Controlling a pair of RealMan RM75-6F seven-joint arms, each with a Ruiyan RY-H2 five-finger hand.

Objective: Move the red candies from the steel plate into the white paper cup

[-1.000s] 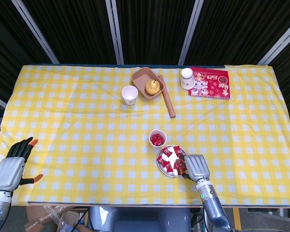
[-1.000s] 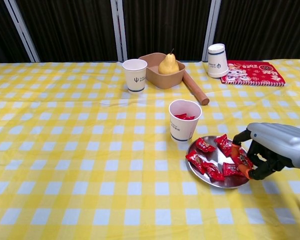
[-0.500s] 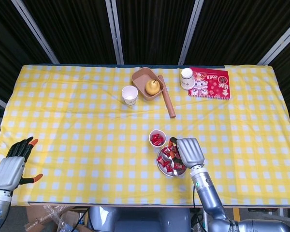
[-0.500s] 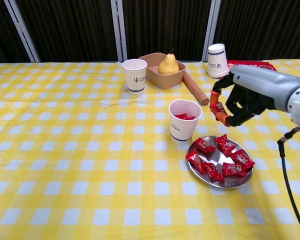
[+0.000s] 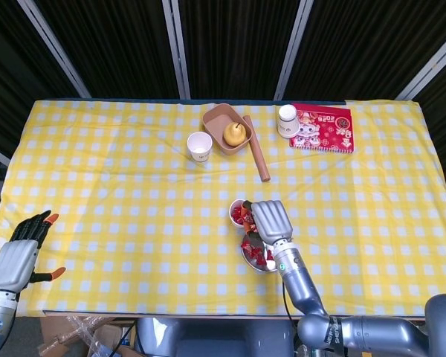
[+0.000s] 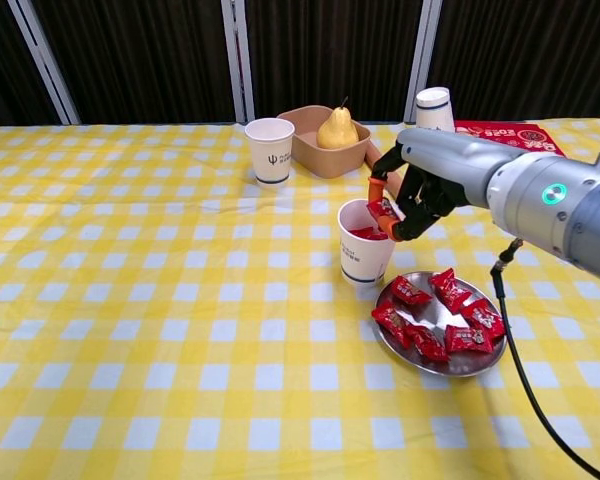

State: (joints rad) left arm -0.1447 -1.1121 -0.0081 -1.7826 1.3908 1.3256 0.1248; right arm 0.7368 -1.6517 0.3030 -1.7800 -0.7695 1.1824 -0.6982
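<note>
From the head view, the right hand [image 5: 271,220] covers part of the white paper cup [image 5: 238,210] and the top of the steel plate [image 5: 251,256] just below the cup; its orange fingertips show over the cup. The left hand [image 5: 16,259] lies far left of the cup, fingers spread, holding nothing.

From the chest view, the right hand [image 6: 412,186] hangs over the cup's [image 6: 363,258] rim, apparently pinching a red candy [image 6: 383,210]. More candies [image 6: 416,342] lie on the plate [image 6: 485,364] right of the cup.
</note>
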